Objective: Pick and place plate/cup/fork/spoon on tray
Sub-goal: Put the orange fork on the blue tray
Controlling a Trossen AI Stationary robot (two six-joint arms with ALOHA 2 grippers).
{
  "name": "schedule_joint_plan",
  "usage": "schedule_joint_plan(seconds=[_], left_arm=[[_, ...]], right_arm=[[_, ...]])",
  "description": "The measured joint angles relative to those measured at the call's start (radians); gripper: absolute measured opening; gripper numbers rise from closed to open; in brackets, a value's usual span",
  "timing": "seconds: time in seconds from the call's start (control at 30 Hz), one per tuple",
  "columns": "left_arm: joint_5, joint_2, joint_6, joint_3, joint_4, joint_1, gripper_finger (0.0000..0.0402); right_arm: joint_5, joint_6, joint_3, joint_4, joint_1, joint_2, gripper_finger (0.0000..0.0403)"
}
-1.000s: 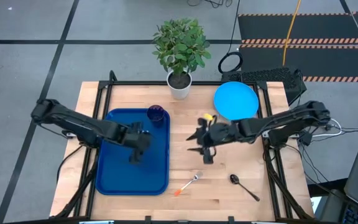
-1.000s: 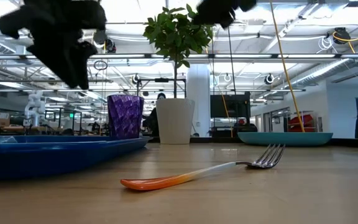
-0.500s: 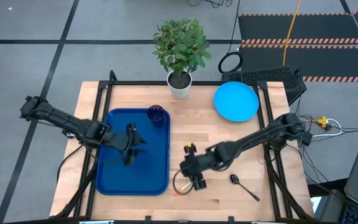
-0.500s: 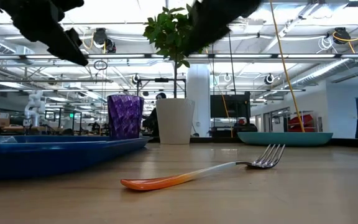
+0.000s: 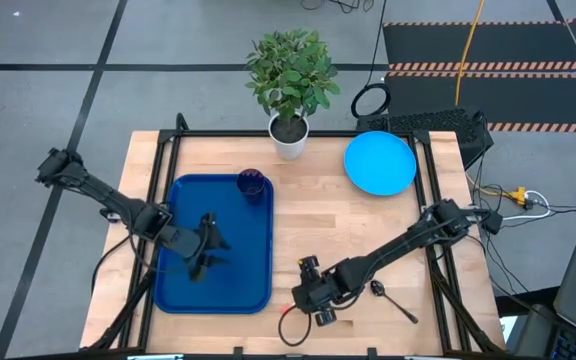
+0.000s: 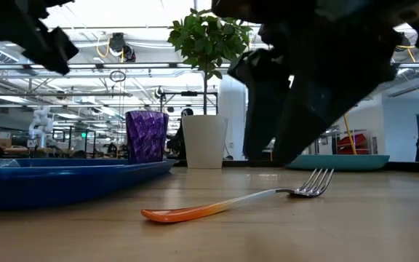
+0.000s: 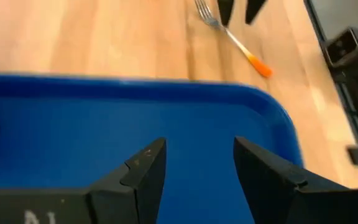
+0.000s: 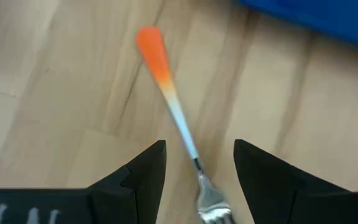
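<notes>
Right hand (image 8: pixel 194 168) spread, fork (image 8: pixel 173 121) on the table between its fingers, untouched.

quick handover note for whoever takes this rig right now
Right gripper: open, low over the fork, fingers either side of its handle, not gripping.
Left gripper: open, empty, over the tray.
Done: cup stands in the tray's far corner.
Left: fork lies on the table near the tray; spoon on the table's near right; plate at the far right.
</notes>
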Motion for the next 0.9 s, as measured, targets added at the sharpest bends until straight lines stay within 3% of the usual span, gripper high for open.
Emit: schedule_joint_plan(seconds=[0.27,0.43,0.67,0.9], left_arm=[[-0.029,0.004,-0.107,0.0,-0.059,-0.069,0.0188],[-0.035,0.084,-0.161,0.0,-0.126,-0.081,0.0188],[0.108,0.249,-0.204,0.0,-0.132,-0.111,0.0188],[0.196,0.289,-0.283,0.001,-0.13,-0.169,0.0188]], right_arm=[[0.047,0.008,0.0,-0.002,0.007,-0.004,0.0183],[0.047,0.009,0.0,-0.002,0.006,-0.005,0.0183],[0.047,0.012,0.0,0.001,0.006,-0.005,0.0183],[0.048,0.016,0.0,-0.001,0.006,-0.005,0.0183]])
